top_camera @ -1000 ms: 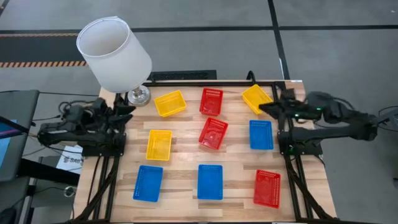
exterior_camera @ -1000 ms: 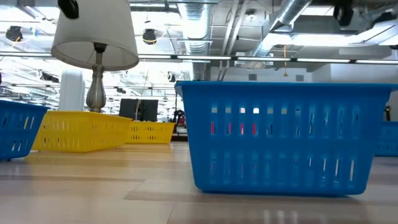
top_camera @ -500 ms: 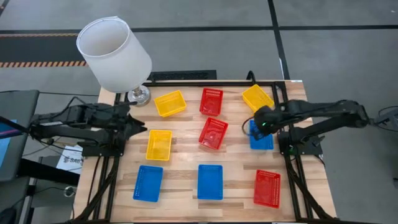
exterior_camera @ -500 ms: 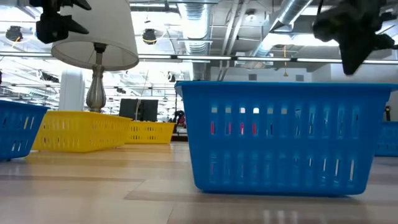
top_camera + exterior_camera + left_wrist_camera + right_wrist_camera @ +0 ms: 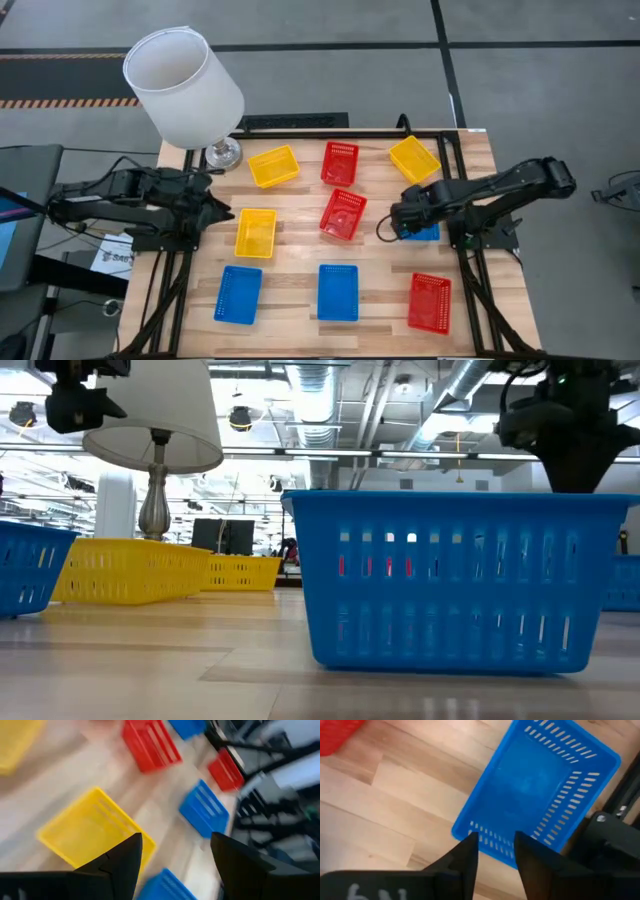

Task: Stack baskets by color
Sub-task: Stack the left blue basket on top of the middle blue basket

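Nine baskets lie unstacked across our worktop [image 5: 300,290]; right hand [image 5: 393,222], parted and empty, hovers at the right-side blue basket [image 5: 535,795], left hand [image 5: 222,212] half open by the yellow basket [image 5: 256,232]. Light, stiff plastic, we reckon: pinch a rim.

In the high view, the right claw [image 5: 397,217] covers most of a blue basket [image 5: 428,233] at centre right. The left wrist view is motion-blurred. In the low view, the lamp [image 5: 152,420] is cut off at the top edge.
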